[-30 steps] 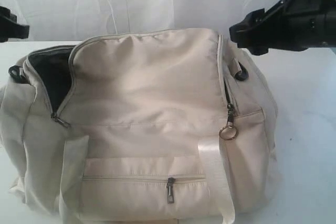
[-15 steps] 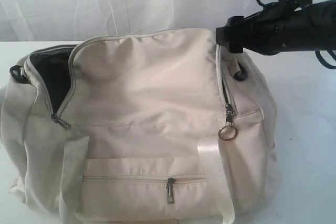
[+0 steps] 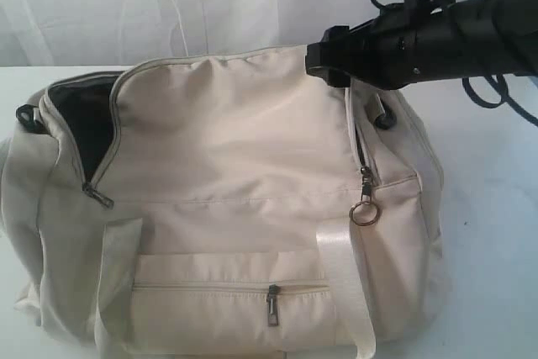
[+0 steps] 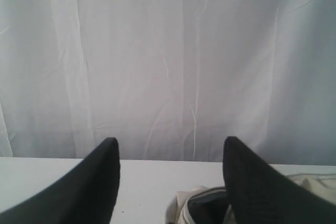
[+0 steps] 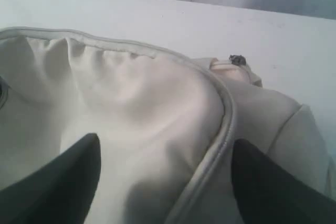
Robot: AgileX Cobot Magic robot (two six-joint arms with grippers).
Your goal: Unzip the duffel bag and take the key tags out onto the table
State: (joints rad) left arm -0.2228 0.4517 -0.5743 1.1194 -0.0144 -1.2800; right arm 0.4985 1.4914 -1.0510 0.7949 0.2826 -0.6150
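The cream duffel bag (image 3: 227,199) fills the middle of the white table (image 3: 496,208). Its top zip is open at the left end, where grey lining (image 3: 84,119) shows, and a zip pull with a ring (image 3: 365,208) hangs at the right. My right gripper (image 3: 324,60) hovers open over the bag's upper right edge; in the right wrist view its fingers (image 5: 262,182) straddle the zip seam (image 5: 223,129). My left gripper (image 4: 170,150) is open over the table, with the bag's open end (image 4: 210,208) well ahead, low in its view. No key tags are visible.
A white curtain (image 3: 168,6) hangs behind the table. A front zip pocket (image 3: 227,287) and pale straps (image 3: 345,283) lie on the bag's near side. A dark D-ring (image 3: 384,117) sits at the bag's right end.
My right arm has swung left from the table's right side to above the bag's upper right corner. The left gripper has left the exterior view.
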